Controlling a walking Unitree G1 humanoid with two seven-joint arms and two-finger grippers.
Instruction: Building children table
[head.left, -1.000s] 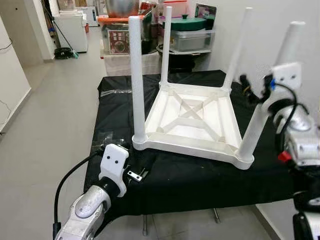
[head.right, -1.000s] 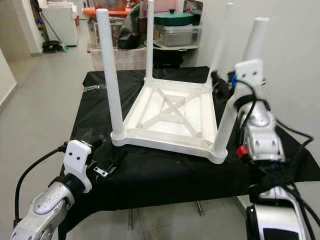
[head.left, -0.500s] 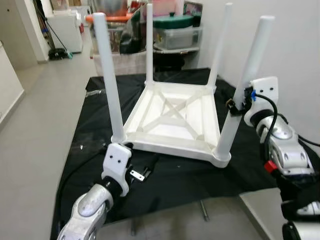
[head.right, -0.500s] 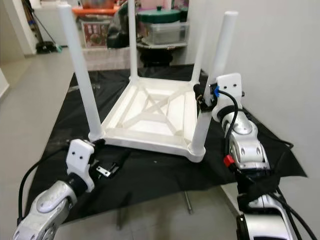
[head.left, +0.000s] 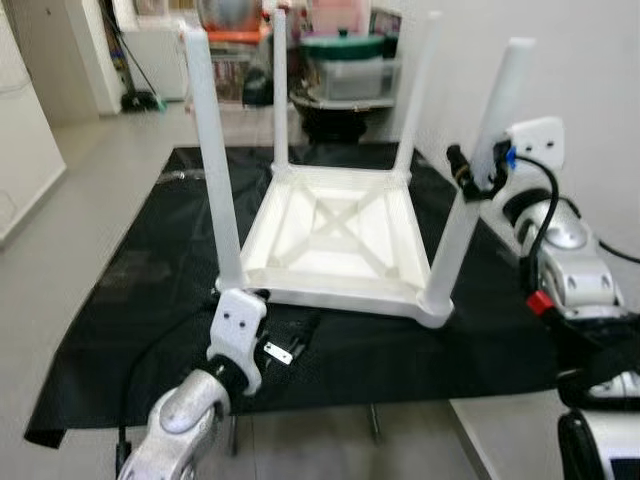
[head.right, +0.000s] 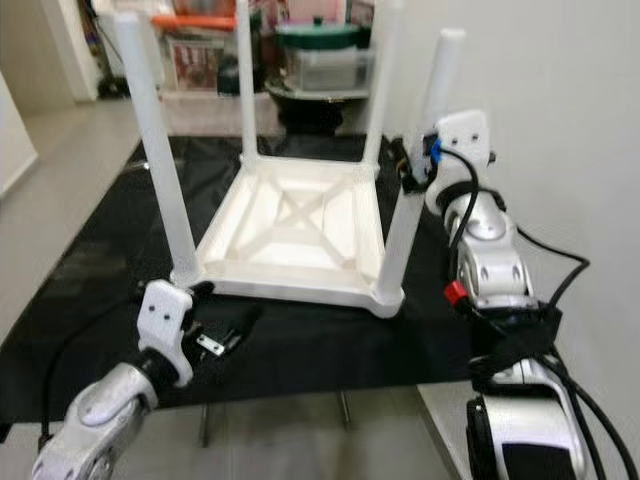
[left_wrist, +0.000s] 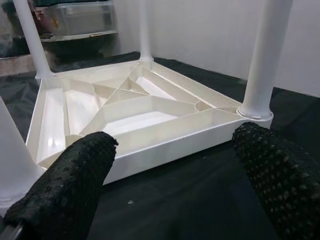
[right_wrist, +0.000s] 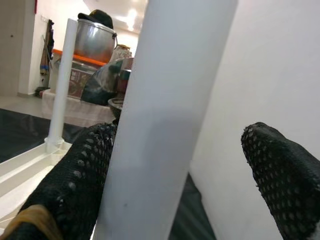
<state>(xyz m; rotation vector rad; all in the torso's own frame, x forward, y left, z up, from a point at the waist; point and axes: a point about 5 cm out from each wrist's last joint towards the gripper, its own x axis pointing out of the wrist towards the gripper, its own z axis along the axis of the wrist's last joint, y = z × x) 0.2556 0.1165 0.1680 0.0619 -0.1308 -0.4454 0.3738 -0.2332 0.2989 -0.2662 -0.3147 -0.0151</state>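
Observation:
A white plastic children's table (head.left: 330, 235) lies upside down on a black cloth (head.left: 130, 290), its four legs pointing up. My right gripper (head.left: 472, 172) is open and straddles the near right leg (head.left: 462, 225) about two thirds of the way up. In the right wrist view that leg (right_wrist: 165, 125) stands between the two black fingers (right_wrist: 75, 180), with a gap on the wall side. My left gripper (left_wrist: 175, 137) is open and low over the cloth, just in front of the table's near edge (left_wrist: 165, 145), holding nothing.
Storage boxes and pots (head.left: 345, 65) are stacked behind the table. A white wall (head.right: 560, 120) runs close along the right. Grey floor (head.left: 90, 150) lies to the left. The cloth's front edge (head.left: 300, 400) is just below my left wrist.
The whole picture has shifted as the camera moved. My right gripper stays at the near right leg, at about the same height. The left gripper stays low at the front edge.

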